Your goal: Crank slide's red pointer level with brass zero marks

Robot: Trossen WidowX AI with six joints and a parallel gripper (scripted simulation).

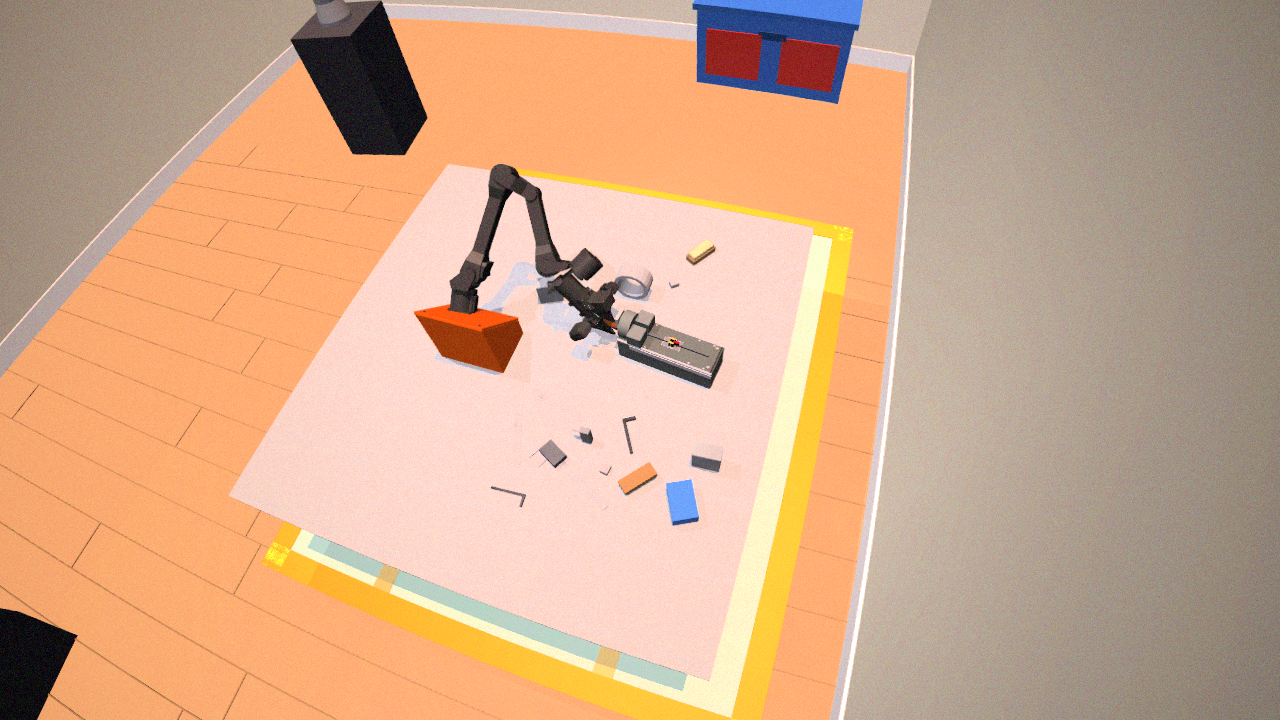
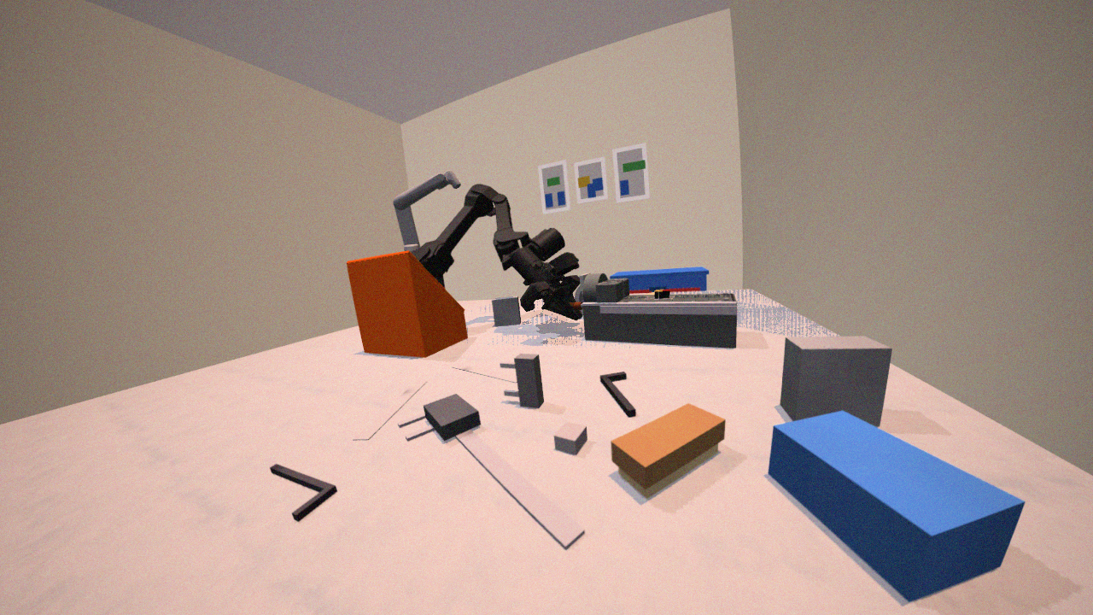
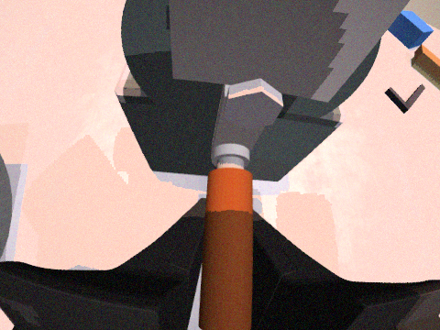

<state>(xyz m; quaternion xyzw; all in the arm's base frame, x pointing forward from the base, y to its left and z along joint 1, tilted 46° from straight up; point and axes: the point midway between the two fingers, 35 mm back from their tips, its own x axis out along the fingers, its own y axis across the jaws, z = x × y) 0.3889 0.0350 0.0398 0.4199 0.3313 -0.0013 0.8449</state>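
Wrist view: pincer [image 1: 611,327] [image 2: 577,307] [image 3: 222,208] clamped on orange crank handle [image 3: 229,229] [image 2: 575,304] [image 1: 611,325], at crank's 6 o'clock. Cranking step, seemingly; next, turn slowly, check pointer, then release.

Top high and far, exterior low across tabletop, wrist close; machine shared.

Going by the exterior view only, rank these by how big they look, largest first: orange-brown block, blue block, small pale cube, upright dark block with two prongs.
1. Blue block
2. Orange-brown block
3. Upright dark block with two prongs
4. Small pale cube
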